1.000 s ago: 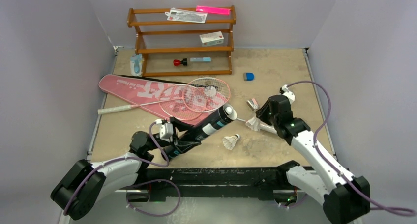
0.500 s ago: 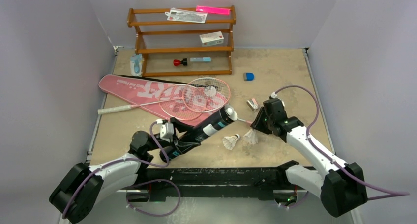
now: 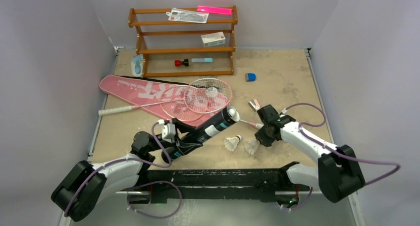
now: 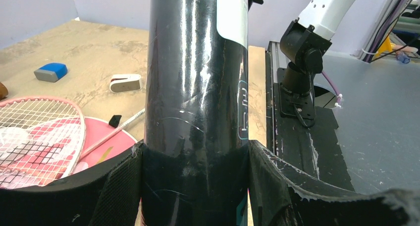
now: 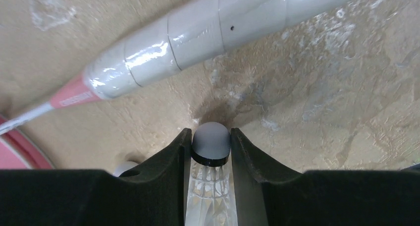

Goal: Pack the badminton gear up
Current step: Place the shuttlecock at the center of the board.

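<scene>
Now swung back from the racket handle point(image 5: 198, 32) toward the near edge, the right gripper point(image 5: 210, 135) pinches a feather shuttlecock point(image 3: 251, 147), about to let it go on the table; the left gripper clamps the tilted black tube point(image 3: 210, 127)

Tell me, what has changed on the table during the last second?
The right pincer, shut on a white shuttlecock, carried it toward the near edge of the table, ending beside the second shuttlecock lying there. Nothing was taken or let go. The left pincer stayed clamped on the black tube; the rackets and pink bag did not move.
</scene>
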`<move>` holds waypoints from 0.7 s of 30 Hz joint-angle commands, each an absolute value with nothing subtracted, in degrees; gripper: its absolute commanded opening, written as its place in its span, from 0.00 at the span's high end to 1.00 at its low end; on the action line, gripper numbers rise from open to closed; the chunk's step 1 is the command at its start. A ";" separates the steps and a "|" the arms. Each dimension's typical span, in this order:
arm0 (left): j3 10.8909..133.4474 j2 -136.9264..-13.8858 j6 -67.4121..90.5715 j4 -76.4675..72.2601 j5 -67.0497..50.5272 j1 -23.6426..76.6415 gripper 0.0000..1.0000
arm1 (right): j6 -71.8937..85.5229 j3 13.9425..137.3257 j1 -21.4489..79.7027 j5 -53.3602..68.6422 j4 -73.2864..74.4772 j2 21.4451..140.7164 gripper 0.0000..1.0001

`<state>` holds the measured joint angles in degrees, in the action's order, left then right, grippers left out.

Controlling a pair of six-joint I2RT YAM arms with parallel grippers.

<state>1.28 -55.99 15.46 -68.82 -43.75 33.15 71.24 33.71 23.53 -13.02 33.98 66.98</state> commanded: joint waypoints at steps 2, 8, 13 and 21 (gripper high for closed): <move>2.02 -56.21 15.47 -73.38 -44.12 33.33 0.53 | 70.72 36.64 25.75 -18.15 34.01 70.59 0.63; 1.73 -55.72 15.78 -73.34 -43.87 33.37 0.53 | 66.06 44.55 25.75 -26.35 44.89 72.34 0.10; 1.41 -54.22 15.26 -71.88 -43.52 33.31 0.53 | 63.59 48.34 25.75 -21.44 47.48 68.50 0.14; 1.49 -53.22 15.20 -71.52 -43.39 33.34 0.53 | 71.33 50.92 25.75 -2.83 44.88 68.65 0.17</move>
<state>1.26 -54.28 15.44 -68.38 -43.68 33.15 66.24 49.76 25.58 -13.30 45.08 68.49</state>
